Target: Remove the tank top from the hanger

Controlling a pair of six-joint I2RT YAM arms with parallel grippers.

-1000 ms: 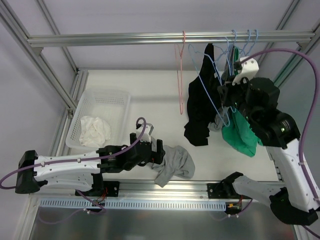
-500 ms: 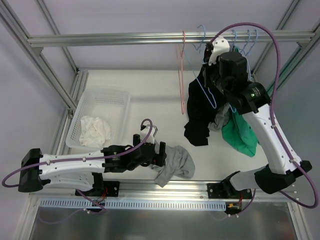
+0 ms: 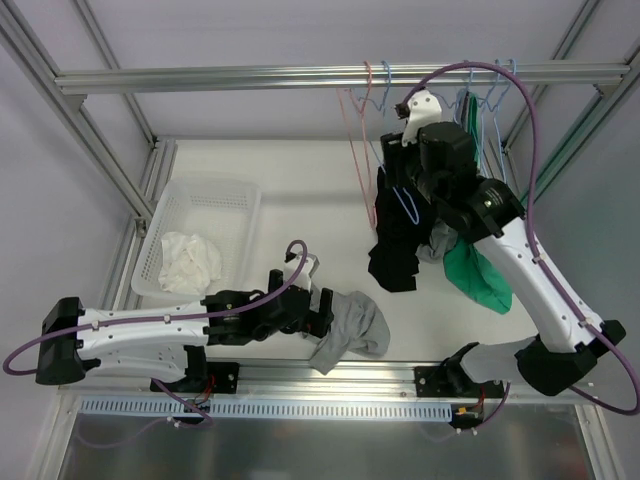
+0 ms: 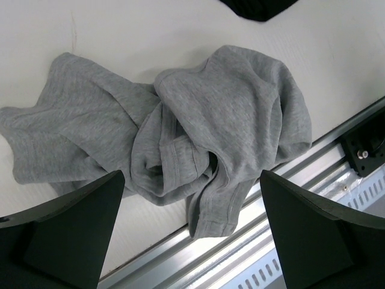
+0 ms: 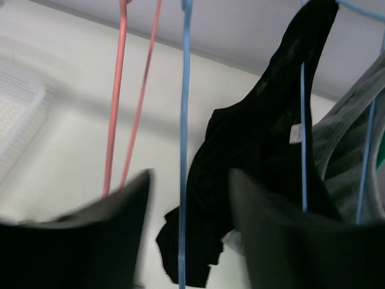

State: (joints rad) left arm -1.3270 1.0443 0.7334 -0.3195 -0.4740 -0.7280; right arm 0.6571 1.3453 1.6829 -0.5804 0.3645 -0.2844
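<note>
Grey tank top lay freed, near, under the spread left gripper; the black tank top hung unremoved, far, by the spread right gripper.

One rail carries five hangers: one pink hanger and four blue hangers. Three garments hang under the rail: one black top, one green top and one hanging grey top. Well below the rail, the table bears one crumpled grey top, one basket and one white cloth.
</note>
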